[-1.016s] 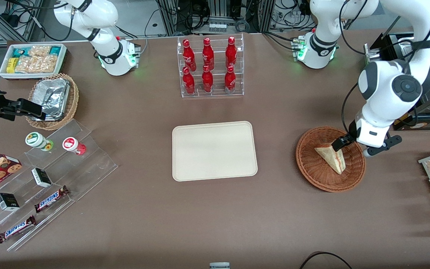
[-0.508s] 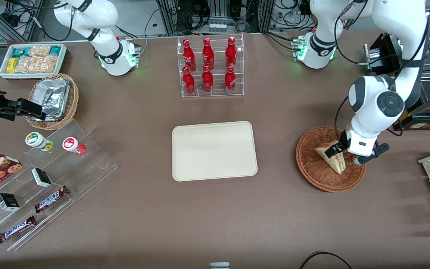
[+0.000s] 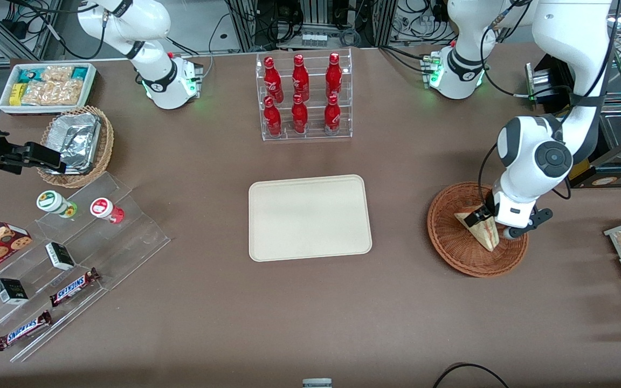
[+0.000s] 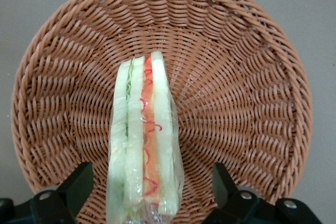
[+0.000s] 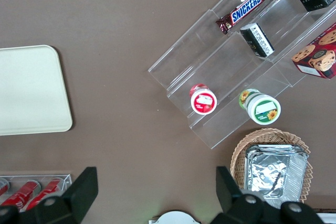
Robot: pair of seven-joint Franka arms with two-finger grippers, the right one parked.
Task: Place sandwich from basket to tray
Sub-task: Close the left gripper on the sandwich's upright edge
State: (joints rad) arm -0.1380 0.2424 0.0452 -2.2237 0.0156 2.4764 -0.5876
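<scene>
One sandwich (image 3: 480, 233) lay in one reddish-brown wicker basket (image 3: 453, 242) toward the working arm's end of the table, with one cream tray (image 3: 309, 217) lying bare at the middle and well apart from it. The left arm's gripper (image 3: 484, 222) was coming down above the basket, over the wedge, its fingers spread wide and gripping nothing. In the left wrist view the sandwich (image 4: 144, 145) stood on edge between the two fingertips (image 4: 79, 184), a gap of basket (image 4: 236, 77) weave showing on either side, so neither pad appeared to touch the bread, and only the rear parts of the fingers were cut off at the frame's edge. That view alone showed the filling: green along one slice, red-pink along the next, under clear wrapping. The front view showed the wider table: six red bottles (image 3: 300, 94) in a clear rack, two Snickers bars (image 3: 74, 287) and two round-lidded tubs (image 3: 54, 202) on clear stepped shelves, and a tan basket (image 3: 103, 156) holding a foil container. The right wrist view gave the tray's corner (image 5: 31, 90) and those shelves from above.
</scene>
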